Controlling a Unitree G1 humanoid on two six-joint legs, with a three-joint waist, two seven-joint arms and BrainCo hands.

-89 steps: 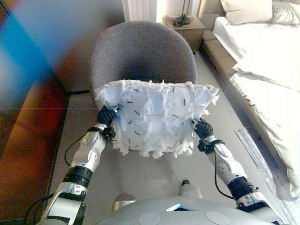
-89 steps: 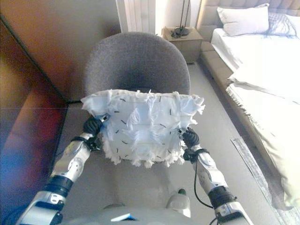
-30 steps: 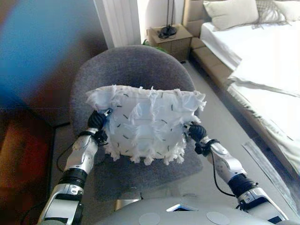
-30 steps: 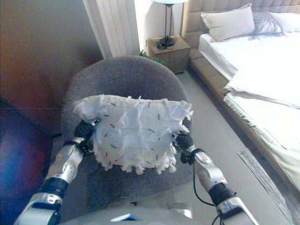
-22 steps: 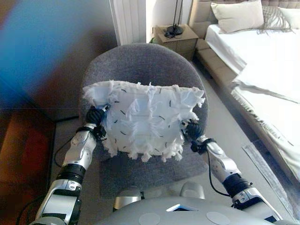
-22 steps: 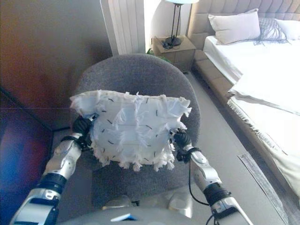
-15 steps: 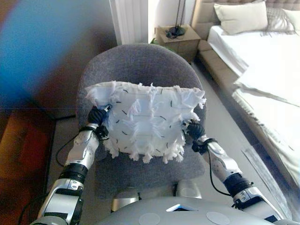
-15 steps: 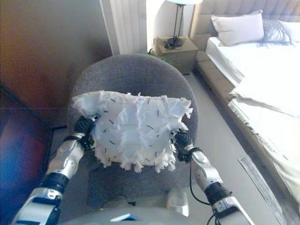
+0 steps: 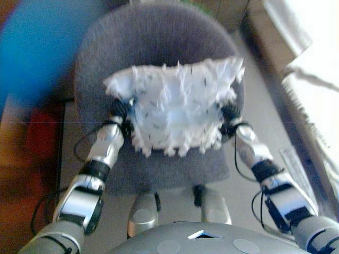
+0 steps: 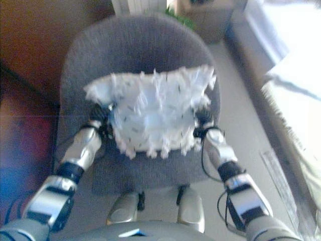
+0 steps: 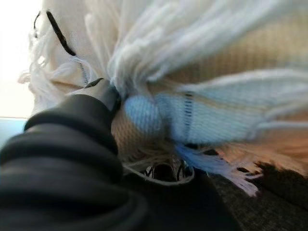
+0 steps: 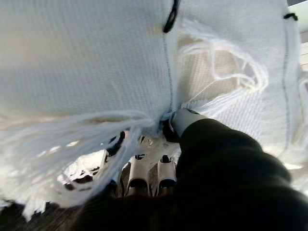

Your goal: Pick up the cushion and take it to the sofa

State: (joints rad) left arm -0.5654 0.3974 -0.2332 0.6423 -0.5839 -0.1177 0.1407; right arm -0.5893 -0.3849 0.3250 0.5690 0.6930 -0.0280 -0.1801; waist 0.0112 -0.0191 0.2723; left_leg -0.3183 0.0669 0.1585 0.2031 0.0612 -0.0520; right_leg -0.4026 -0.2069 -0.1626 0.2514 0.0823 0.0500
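Observation:
A white fringed cushion (image 9: pixel 177 108) with small dark stitches is held up between my two hands, over the seat of a grey round-backed chair (image 9: pixel 153 37). My left hand (image 9: pixel 121 110) grips the cushion's left edge. In the left wrist view its thumb (image 11: pixel 108 94) presses into the fringe of the cushion (image 11: pixel 202 115), and the fingers are hidden beneath. My right hand (image 9: pixel 230 112) grips the right edge. The right wrist view shows its thumb (image 12: pixel 185 120) on the cushion (image 12: pixel 86 57), with the fingers (image 12: pixel 139 175) underneath.
A bed (image 9: pixel 318 63) with white covers runs along the right side. A wooden nightstand (image 10: pixel 205 12) stands past the chair at the back right. A brown wall or cabinet (image 10: pixel 25 75) lies to the left. Grey floor (image 10: pixel 241 125) runs between chair and bed.
The whole picture has shifted: the camera now looks further down, showing more of the seat and less of the room. Both hands still hold the cushion.

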